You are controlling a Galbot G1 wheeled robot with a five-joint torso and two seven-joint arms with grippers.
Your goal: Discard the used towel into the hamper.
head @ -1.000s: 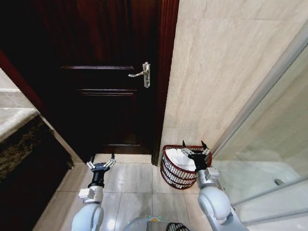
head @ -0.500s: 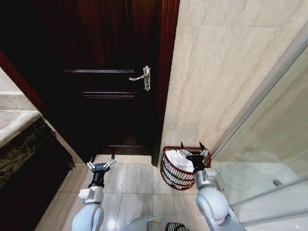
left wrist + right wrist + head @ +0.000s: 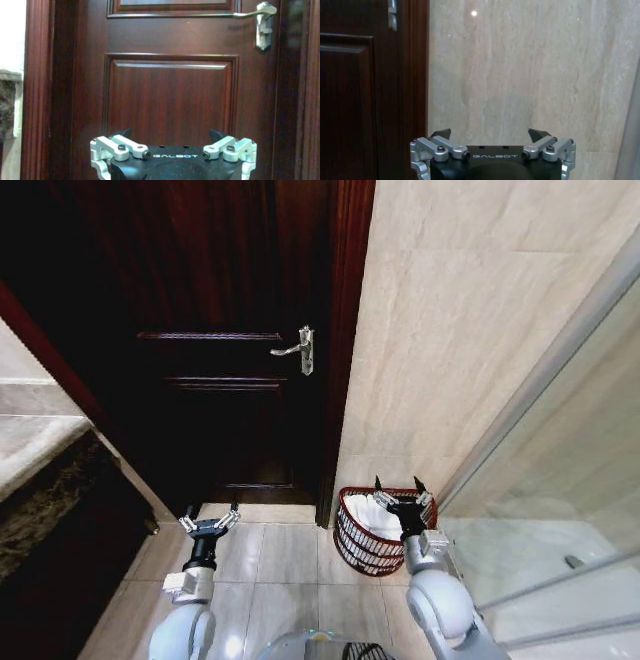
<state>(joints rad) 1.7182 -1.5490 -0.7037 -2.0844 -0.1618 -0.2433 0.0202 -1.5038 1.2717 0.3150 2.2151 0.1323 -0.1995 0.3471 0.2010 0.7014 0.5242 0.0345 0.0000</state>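
The hamper (image 3: 362, 542), a dark red-brown openwork basket, stands on the floor against the beige wall, right of the door. A white towel (image 3: 381, 517) lies inside it. My right gripper (image 3: 397, 484) is raised above the hamper's rim, open and holding nothing; the right wrist view has its gripper (image 3: 489, 133) facing the beige wall. My left gripper (image 3: 210, 509) is held low in front of the door, open and empty; in the left wrist view that gripper (image 3: 169, 132) faces the door panel.
A dark wooden door (image 3: 220, 350) with a silver lever handle (image 3: 298, 350) fills the left middle. A stone counter (image 3: 35, 460) stands at far left. A glass shower screen (image 3: 560, 490) and its tray run along the right. Tiled floor (image 3: 285, 555) lies between the arms.
The whole head view has shifted slightly, the door handle sitting lower now. The right gripper has stayed in place over the hamper. The left arm has not moved.
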